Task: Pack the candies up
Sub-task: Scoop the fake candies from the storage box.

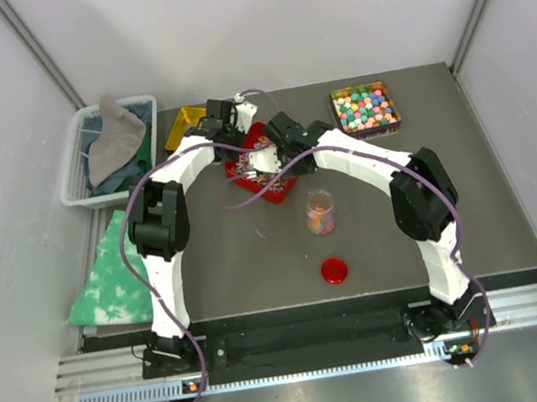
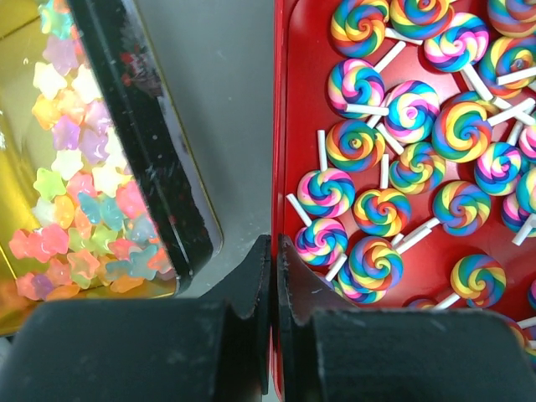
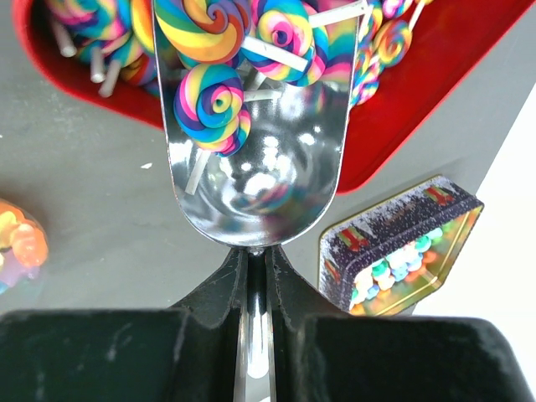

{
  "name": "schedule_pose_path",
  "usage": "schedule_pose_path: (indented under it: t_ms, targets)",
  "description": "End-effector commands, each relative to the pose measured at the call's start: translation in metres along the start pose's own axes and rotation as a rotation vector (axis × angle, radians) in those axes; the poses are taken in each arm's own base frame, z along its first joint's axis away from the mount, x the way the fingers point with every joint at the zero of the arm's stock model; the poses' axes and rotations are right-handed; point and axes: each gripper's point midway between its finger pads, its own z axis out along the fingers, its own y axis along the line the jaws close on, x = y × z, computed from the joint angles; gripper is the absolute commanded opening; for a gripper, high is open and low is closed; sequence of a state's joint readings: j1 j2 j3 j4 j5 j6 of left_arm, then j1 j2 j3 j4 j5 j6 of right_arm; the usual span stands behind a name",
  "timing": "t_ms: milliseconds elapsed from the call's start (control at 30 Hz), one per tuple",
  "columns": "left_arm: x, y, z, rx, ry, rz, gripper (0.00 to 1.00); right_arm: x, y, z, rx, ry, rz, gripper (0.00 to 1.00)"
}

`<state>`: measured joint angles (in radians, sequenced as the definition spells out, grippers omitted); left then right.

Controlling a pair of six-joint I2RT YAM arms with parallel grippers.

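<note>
We see a dark grey surface boxed in by white walls. White basket w/ grey cloth sits back left, green cloth at the left edge. Red tray mid-surface holds swirl lollipops. Yellow tin of star sweets is just left of it, and a tin of round balls is back right. Jar is part-full of sweets, red lid in front of it.

Left claw pinches the tray's left wall, lollipops right beside it. Right claw is clamped on the handle of a steel scoop. Scoop's long axis runs straight out from the claw, mouth in the tray, a few lollipops inside. Their sticks point every which way.
</note>
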<state>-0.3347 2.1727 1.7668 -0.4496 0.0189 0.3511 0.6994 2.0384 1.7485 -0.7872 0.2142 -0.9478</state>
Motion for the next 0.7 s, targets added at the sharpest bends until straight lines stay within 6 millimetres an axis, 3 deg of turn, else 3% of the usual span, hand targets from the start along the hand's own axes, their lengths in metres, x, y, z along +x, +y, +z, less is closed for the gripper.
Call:
schedule_pose_path:
  t_ms: [0,300,400,567,667]
  targets:
    - [-0.036,0.023,-0.01,-0.03,-0.118,-0.071,0.0,-0.004,-0.028,-0.038,0.074,-0.054,0.01,0.0]
    - [-0.029,0.026,0.001,-0.015,-0.105,-0.133,0.0,-0.003,-0.034,-0.04,0.087,-0.063,0.029,0.0]
    - [-0.026,0.028,0.007,-0.004,-0.1,-0.16,0.04,-0.002,-0.036,-0.04,0.091,-0.066,0.041,0.0]
    - [-0.02,0.028,0.017,0.027,-0.089,-0.211,0.21,0.0,-0.041,-0.044,0.105,-0.078,0.065,0.0]
    - [-0.019,0.028,0.02,0.031,-0.088,-0.224,0.37,0.001,-0.046,-0.044,0.122,-0.083,0.086,0.0]
